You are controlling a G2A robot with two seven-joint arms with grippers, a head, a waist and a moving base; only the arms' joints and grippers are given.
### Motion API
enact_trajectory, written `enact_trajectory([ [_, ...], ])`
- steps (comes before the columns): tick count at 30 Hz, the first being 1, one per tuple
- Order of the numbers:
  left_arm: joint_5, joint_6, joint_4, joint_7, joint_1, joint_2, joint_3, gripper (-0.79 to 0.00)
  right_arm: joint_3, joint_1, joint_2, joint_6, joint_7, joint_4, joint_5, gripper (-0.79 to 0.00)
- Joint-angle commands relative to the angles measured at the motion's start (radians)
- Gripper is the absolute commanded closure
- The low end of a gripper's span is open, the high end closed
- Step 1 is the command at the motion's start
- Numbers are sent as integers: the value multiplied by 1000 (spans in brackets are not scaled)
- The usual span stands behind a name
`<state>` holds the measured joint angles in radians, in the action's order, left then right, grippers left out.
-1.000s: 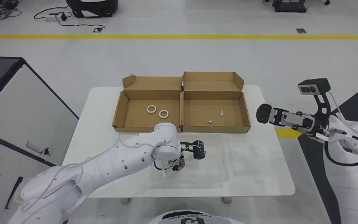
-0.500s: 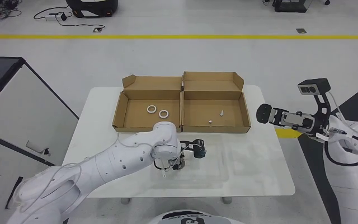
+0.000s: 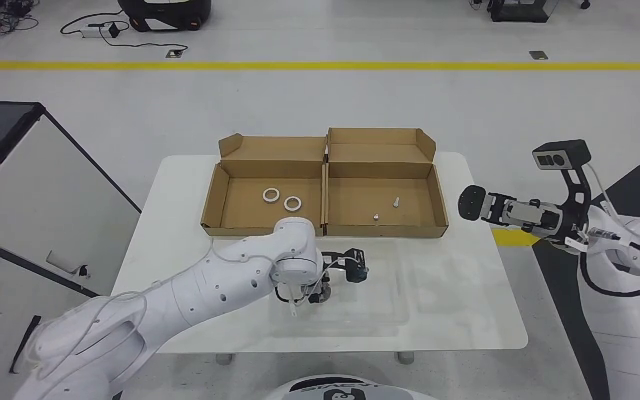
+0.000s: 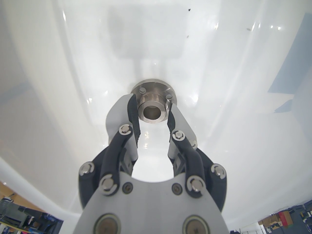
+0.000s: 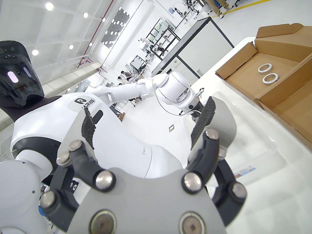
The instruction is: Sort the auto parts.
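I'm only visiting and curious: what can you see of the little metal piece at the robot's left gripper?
The metal part is small, shiny and silver-grey, steel by its look: a round flange, a short hollow hub rising from its middle, two small holes in the flange. It stands upright. The left gripper has its black ribbed pads part open around the hub. The flange lies on or just above the floor of the white tray; I cannot tell which.

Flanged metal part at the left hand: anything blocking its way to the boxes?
Nothing loose. The flanged metal part, at the left hand, sits in the white tray; only its rim and the cardboard boxes' near wall lie between.
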<state>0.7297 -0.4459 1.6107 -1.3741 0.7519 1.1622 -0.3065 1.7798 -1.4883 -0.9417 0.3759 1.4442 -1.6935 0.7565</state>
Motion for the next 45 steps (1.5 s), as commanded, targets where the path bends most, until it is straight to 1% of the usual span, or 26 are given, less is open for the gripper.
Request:
enact_trajectory([
  [1,0,-1,-3,1,1,1,1,-262,0,0,0,0,0,0,0,-785],
  [3,0,-3,-6,3,2,2,2,-240,0,0,0,0,0,0,0,-785],
  [7,2,-5,-13,5,3,5,4,-246,0,0,0,0,0,0,0,-785],
  [8,2,-6,-14,6,3,5,4,-231,0,0,0,0,0,0,0,-785],
  [9,2,-6,-15,6,4,6,4,-188,0,0,0,0,0,0,0,-785],
  [10,2,-5,-16,6,4,6,4,-126,0,0,0,0,0,0,0,-785],
  [11,2,-5,-17,5,4,7,3,0,0,0,0,0,0,0,0,-785],
  [18,-4,8,-2,13,8,3,-17,0,0,0,0,0,0,0,0,-785],
  [25,-8,17,45,6,13,-19,-66,0,0,0,0,0,0,0,0,-785],
  [29,-8,20,90,-3,20,-42,-114,0,0,0,0,0,0,0,0,-785],
  [34,-4,15,170,-15,38,-80,-189,0,0,0,0,0,0,0,0,-785],
  [41,4,6,284,-6,71,-155,-284,0,0,0,0,0,0,0,0,-785],
  [45,-14,-24,340,24,99,-204,-349,0,0,0,0,0,0,0,0,-785],
])
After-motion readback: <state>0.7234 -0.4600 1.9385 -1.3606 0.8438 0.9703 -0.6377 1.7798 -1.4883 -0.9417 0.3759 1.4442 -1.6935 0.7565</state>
